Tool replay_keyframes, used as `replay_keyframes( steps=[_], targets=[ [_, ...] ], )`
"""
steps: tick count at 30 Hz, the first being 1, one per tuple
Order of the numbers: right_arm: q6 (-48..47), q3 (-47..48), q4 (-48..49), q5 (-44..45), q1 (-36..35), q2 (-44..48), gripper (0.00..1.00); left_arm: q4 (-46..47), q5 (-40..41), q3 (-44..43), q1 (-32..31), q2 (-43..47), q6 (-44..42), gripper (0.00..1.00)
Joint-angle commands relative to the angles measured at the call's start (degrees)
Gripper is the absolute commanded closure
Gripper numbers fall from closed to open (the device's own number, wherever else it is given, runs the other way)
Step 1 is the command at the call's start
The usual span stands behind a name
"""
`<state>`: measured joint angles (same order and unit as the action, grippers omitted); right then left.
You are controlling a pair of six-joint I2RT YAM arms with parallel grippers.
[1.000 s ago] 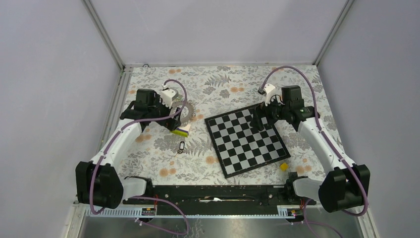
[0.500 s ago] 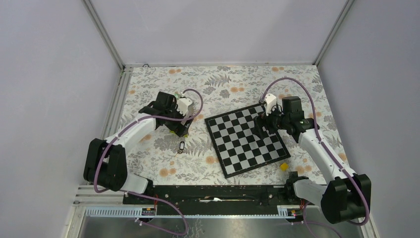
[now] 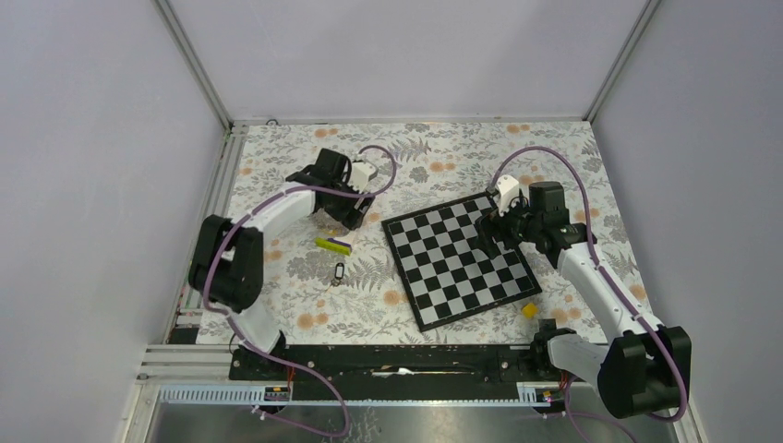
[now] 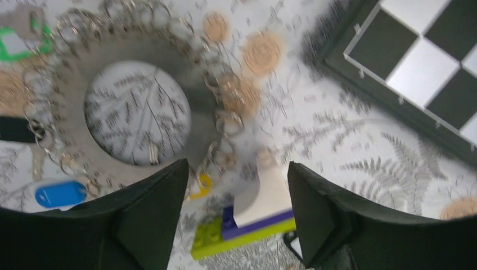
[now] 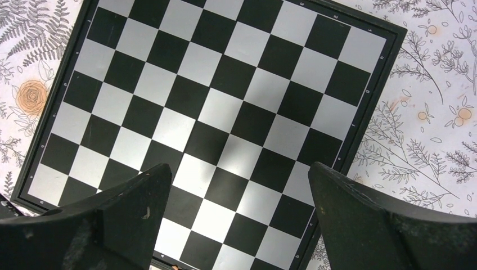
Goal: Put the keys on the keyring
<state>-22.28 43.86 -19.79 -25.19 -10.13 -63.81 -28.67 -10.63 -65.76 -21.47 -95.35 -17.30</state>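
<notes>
Keyring (image 4: 194, 121): it lies flat on the table (image 3: 415, 152), left of the chessboard (image 5: 225, 73) and directly under your left wrist camera, its round hole ahead of the fingers.

Green key (image 4: 21, 44), blue key (image 4: 59, 193) and yellow key (image 4: 201, 185) sit at the ring's rim. The view is too blurred to tell whether any of them is threaded on.

Black key (image 3: 339, 274) lies alone on the table, well apart from the ring, on the side toward the arm bases. Its long axis runs roughly from the near edge toward the far edge.

Left gripper (image 4: 236, 169): jaws well apart and gripping nothing. It hangs over the ring's near rim. The lime-and-white wedge (image 4: 256, 216) lies loose on the table below the gap, between the ring and the black key.

Right gripper (image 5: 239, 169): jaws spread wide and empty, above the chessboard.

Judgement: the keyring is the likely next pick, and your left arm is much the nearer. To reach it you would lower that gripper over its near rim. The wedge is close enough to the path to get nudged.
</notes>
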Motion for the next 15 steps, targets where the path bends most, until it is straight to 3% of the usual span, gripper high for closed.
replay_keyframes(
  steps=[1, 15],
  targets=[
    [-0.7, -0.2, 2.0, 0.6, 1.2, 0.9, 0.01, -0.2, 2.0, -9.2, 0.2, -6.5, 4.7, 0.30],
    [-1.1, -0.7, 2.7, 1.4, 2.6, 0.3, 0.01, -3.4, 4.0, -25.0, 0.5, -21.1, 9.6, 0.47]
  ],
)
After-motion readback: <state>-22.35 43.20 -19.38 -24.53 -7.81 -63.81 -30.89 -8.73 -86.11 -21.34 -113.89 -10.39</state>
